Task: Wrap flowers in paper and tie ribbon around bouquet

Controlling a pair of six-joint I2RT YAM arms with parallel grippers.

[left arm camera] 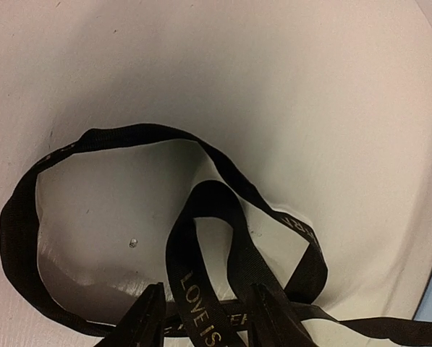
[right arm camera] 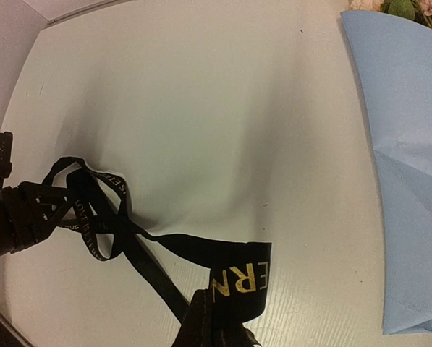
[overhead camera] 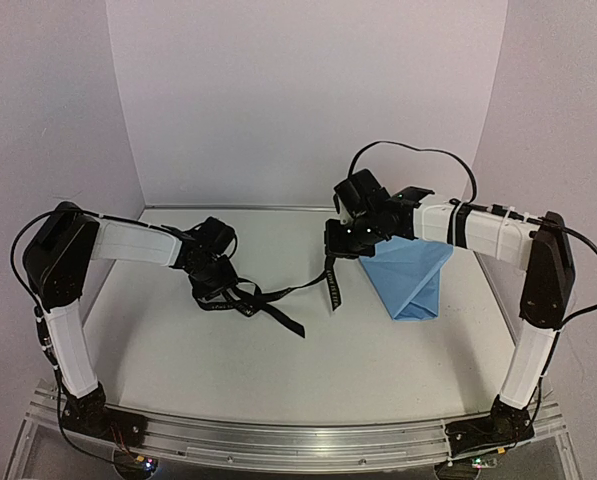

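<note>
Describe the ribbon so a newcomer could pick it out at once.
On the white table, look left of the light blue paper cone. The ribbon trails from there in loose loops. It is the only narrow black strip, with pale lettering.

Fixed camera overlooks table from above; both wrist cameras closely share ribbon [right arm camera: 241,276].

1. Finding: a robotics laboratory test cell, not a domestic or retail room.
2. Enclosure: a plain white back panel [overhead camera: 308,100] and matching side walls [overhead camera: 48,110] box in a white table [overhead camera: 278,370].
3. Fixtures: an aluminium rail [overhead camera: 278,440] along the near edge carries the left arm [overhead camera: 66,345] and the right arm [overhead camera: 533,360].
4. Wiring: a black cable [overhead camera: 418,148] runs exposed, and small indicator lights [overhead camera: 150,462] glow at the bases.
</note>
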